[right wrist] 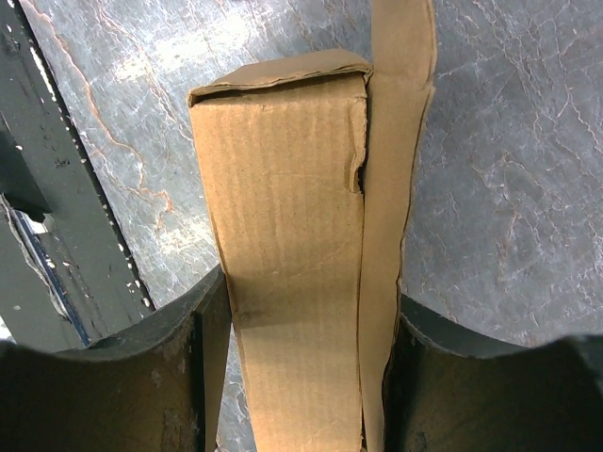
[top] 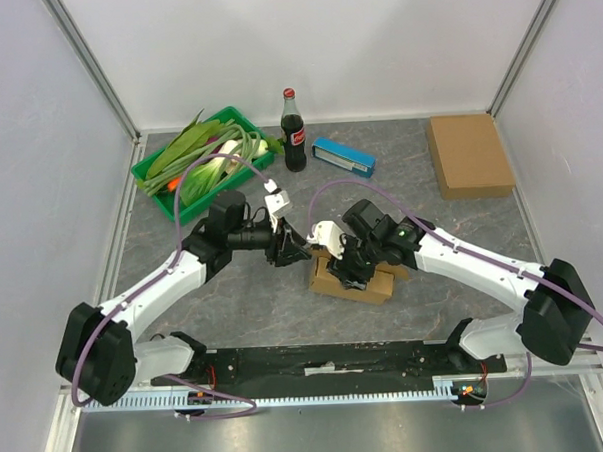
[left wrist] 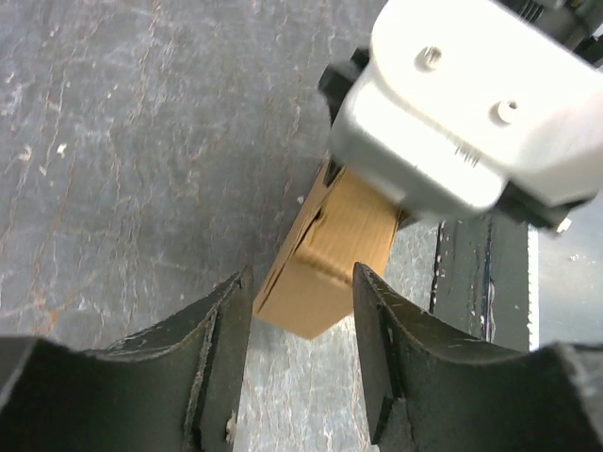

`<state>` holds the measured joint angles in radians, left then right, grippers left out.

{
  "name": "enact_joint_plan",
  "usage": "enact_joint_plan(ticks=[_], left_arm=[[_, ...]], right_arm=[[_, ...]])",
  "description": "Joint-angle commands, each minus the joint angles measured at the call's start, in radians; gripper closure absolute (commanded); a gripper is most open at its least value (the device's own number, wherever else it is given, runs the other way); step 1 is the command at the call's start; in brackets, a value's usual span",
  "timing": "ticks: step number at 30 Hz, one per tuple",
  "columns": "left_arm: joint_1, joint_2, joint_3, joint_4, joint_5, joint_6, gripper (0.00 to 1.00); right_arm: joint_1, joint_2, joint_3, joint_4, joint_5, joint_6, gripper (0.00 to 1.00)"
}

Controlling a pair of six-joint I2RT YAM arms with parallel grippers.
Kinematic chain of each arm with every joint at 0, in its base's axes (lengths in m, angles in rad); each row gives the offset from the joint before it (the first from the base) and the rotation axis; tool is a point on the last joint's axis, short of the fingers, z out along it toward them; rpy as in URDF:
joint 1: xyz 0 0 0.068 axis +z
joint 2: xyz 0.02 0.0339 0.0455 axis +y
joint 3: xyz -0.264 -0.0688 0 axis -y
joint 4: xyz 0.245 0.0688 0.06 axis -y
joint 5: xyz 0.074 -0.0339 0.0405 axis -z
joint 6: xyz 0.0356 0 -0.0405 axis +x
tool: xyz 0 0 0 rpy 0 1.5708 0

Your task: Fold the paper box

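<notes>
The box is matt, ridged brown cardboard; the table is smooth, faintly glossy, stone-patterned grey.

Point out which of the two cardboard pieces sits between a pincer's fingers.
The small paper box near the table's middle: the right pincer is closed on it. The flat cardboard piece at the far right lies apart from both arms.

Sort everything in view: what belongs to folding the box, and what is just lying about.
Job in hand: paper box; right fingers closed on it; left fingers open near it.

Lying about: green tray of vegetables; cola bottle; blue case; flat cardboard piece.
</notes>
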<state>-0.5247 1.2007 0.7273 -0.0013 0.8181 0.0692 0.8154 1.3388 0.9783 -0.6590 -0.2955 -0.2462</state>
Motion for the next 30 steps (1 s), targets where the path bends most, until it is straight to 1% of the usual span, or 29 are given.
enact_joint_plan(ticks=[1,6,7,8,12,13,14,15,17,19,21,23,24,26,27,30], left_arm=[[-0.038,0.040,0.086,0.020,0.053,0.064,0.50],[-0.077,0.077,0.098,0.017,0.001,0.069,0.55],[-0.080,0.082,0.104,0.008,-0.007,0.079,0.58],[-0.086,0.088,0.113,-0.017,-0.014,0.086,0.59],[-0.093,0.103,0.119,-0.023,-0.052,0.089,0.67],[-0.103,0.106,0.126,-0.025,-0.066,0.084,0.76],[-0.107,0.106,0.127,-0.031,-0.095,0.083,0.81],[-0.113,0.106,0.127,-0.037,-0.111,0.083,0.89],[-0.129,0.099,0.129,-0.051,-0.173,0.078,0.97],[-0.135,0.091,0.120,-0.051,-0.206,0.057,0.98],[-0.141,0.092,0.118,-0.051,-0.240,0.020,0.98],[-0.143,0.100,0.119,-0.052,-0.235,-0.048,0.98],[-0.143,0.102,0.118,-0.046,-0.240,-0.107,0.98],[-0.146,0.097,0.104,-0.025,-0.275,-0.167,0.98],[-0.146,0.097,0.092,-0.019,-0.286,-0.221,0.98],[-0.146,0.105,0.077,-0.003,-0.310,-0.333,0.98]], right_arm=[[0.002,0.002,0.046,0.018,-0.022,-0.016,0.58],[0.007,0.011,0.051,0.016,-0.013,-0.018,0.59],[0.005,0.011,0.053,0.018,-0.011,-0.018,0.59],[0.007,0.016,0.054,0.016,-0.010,-0.018,0.59],[0.011,0.017,0.060,0.009,0.005,-0.018,0.59],[0.017,0.019,0.062,0.007,0.015,-0.016,0.59],[0.018,0.016,0.060,0.006,0.025,-0.015,0.59],[0.022,0.016,0.057,0.010,0.036,-0.007,0.58],[0.027,0.010,0.048,0.018,0.077,0.002,0.55],[0.044,0.007,0.034,0.032,0.108,0.019,0.53],[0.071,0.013,0.025,0.045,0.172,0.036,0.51],[0.093,0.016,0.019,0.064,0.240,0.057,0.48],[0.112,0.019,0.013,0.070,0.258,0.065,0.46],[0.126,0.025,0.005,0.088,0.275,0.084,0.43],[0.142,0.029,0.003,0.096,0.285,0.091,0.41],[0.174,0.062,0.007,0.098,0.329,0.107,0.41]])
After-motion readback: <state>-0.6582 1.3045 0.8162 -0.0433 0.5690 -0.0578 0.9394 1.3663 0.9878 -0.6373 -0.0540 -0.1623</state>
